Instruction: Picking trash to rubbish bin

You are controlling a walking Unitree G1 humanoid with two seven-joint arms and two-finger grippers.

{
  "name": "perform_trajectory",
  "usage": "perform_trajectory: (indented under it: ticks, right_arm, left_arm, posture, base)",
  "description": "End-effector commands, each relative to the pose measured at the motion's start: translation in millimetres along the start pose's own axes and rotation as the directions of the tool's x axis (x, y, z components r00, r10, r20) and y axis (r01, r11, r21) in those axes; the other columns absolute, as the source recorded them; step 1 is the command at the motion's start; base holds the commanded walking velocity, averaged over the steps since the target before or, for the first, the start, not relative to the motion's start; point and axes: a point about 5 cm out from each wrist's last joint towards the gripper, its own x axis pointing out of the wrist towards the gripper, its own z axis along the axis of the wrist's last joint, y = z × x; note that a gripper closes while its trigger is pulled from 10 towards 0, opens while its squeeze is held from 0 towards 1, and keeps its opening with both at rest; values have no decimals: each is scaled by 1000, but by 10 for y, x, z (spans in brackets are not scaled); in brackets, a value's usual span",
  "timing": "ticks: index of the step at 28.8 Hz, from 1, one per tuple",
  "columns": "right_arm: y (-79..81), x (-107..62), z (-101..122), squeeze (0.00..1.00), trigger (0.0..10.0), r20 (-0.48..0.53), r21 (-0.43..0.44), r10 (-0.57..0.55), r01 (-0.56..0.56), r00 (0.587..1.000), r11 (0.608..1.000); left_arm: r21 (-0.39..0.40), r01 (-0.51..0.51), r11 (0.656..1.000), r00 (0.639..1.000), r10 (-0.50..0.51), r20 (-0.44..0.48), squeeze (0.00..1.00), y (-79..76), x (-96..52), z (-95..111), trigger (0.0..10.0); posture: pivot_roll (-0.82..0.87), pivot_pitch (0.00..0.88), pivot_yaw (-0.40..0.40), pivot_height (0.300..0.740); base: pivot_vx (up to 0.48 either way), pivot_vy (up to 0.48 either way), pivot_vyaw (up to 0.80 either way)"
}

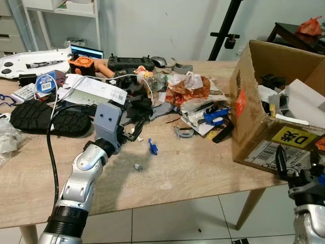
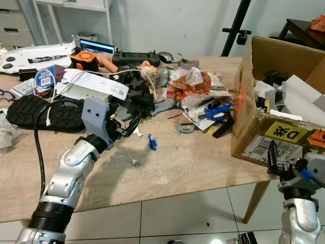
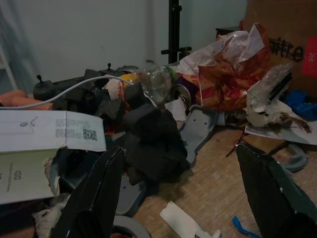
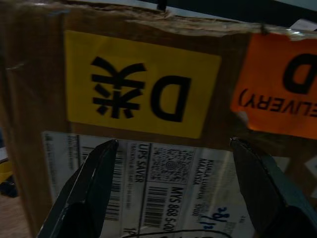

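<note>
The surface [image 1: 193, 168] carries a cardboard box [image 1: 264, 127] at right serving as bin. Trash heap [image 1: 188, 96] lies far-centre. Left pincer [image 1: 133, 128], released, should reach squarely around the black lump [image 3: 148, 144]. Right pincer [image 4: 173, 188] hangs released near the box.

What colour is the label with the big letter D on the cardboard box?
Yellow with black print; the label on the cardboard box shows best in the right wrist view.

Both arms raised, fingers parted.
The left gripper [image 3: 181, 193] reaches forward on an outstretched silver arm; the right gripper [image 4: 173, 188] is held low at the right, fingers pointing forward at the box.
</note>
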Motion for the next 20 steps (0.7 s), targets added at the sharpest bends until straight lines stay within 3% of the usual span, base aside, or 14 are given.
perform_trajectory:
  ticks: [1,16,20]
  right_arm:
    - [-110,74,39,0,10000,3,-19,-35,35,999,999]
    - [-174,573,273,0,10000,88,-31,-6,8,996,999]
    - [-176,639,315,0,10000,100,-35,5,-1,995,999]
  left_arm:
    - [-13,17,1000,1000,-17,-14,0,-50,11,-26,10000]
    - [-20,35,999,999,-35,-8,0,-102,71,-4,10000]
    - [-20,36,999,999,-36,-7,0,-100,82,2,10000]
  posture:
    - [-43,124,-79,740]
    - [-39,144,-69,740]
    - [-37,148,-63,740]
  base:
    - [0,0,0]
    - [0,0,0]
    - [0,0,0]
